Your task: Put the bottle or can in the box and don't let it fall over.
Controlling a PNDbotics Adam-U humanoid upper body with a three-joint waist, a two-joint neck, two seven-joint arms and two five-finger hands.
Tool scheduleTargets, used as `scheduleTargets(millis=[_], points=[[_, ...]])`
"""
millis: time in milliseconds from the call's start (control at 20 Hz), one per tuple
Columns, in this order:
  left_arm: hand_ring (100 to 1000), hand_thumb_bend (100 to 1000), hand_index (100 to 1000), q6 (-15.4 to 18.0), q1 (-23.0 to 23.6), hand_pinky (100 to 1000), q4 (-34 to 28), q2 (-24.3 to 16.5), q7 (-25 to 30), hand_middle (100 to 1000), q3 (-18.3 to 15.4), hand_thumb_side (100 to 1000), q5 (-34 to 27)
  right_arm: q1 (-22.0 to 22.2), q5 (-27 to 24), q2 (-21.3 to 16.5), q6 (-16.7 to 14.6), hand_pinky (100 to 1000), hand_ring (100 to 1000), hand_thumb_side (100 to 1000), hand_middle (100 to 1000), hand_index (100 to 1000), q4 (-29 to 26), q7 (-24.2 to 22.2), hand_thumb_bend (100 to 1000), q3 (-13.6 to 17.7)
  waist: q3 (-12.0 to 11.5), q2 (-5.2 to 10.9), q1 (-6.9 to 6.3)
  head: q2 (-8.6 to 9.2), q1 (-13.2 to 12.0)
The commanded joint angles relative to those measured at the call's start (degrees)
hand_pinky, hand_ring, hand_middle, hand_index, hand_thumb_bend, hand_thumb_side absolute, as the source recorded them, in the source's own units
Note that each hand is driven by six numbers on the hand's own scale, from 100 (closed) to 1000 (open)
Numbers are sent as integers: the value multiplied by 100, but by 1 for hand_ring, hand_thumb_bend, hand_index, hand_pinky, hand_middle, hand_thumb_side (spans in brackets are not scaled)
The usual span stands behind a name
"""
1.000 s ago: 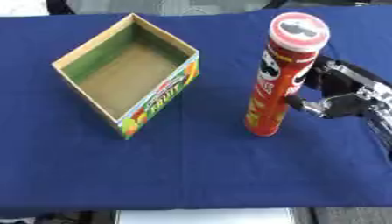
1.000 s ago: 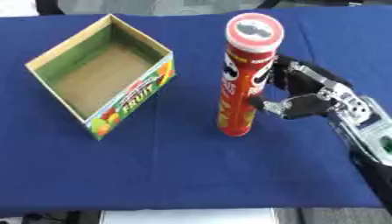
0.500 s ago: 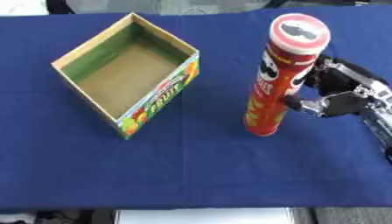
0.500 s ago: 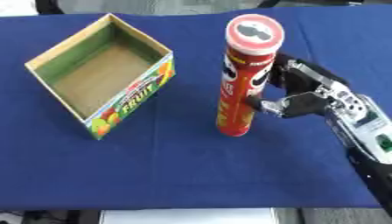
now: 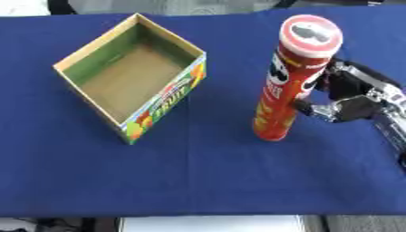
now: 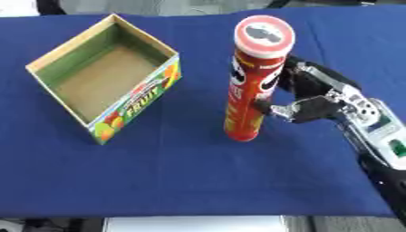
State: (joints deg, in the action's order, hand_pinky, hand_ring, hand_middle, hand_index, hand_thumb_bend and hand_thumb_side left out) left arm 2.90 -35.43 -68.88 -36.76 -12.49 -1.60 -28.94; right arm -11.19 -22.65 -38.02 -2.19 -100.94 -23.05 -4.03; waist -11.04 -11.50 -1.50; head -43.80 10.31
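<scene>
one can upright, right hand gripping, one box

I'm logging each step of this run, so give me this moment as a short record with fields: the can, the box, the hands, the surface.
can: tall red chip can, upright on the cloth, pale lid on
box: open cardboard box, empty inside, left of the can and apart from it
right hand: right hand at the can's right side, fingers curled toward its middle, at or very near it
left hand: not in view
surface: blue tablecloth
task state: can not yet in the box
</scene>
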Motion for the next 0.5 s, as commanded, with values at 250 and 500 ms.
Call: scheduleTargets(millis=[250, 500], points=[[929, 578, 914, 12, -108, 755, -54, -146, 22, 900, -24, 988, -18, -129, -84, -58, 0, 938, 988, 100, 1000, 973, -82, -25, 400, -1, -12, 70, 2, -31, 30], [930, 577, 914, 11, -110, 755, -53, -136, 25, 901, -23, 989, -20, -175, -83, -31, 13, 936, 986, 100, 1000, 971, -83, -4, 397, -23, -19, 63, 7, -31, 38]])
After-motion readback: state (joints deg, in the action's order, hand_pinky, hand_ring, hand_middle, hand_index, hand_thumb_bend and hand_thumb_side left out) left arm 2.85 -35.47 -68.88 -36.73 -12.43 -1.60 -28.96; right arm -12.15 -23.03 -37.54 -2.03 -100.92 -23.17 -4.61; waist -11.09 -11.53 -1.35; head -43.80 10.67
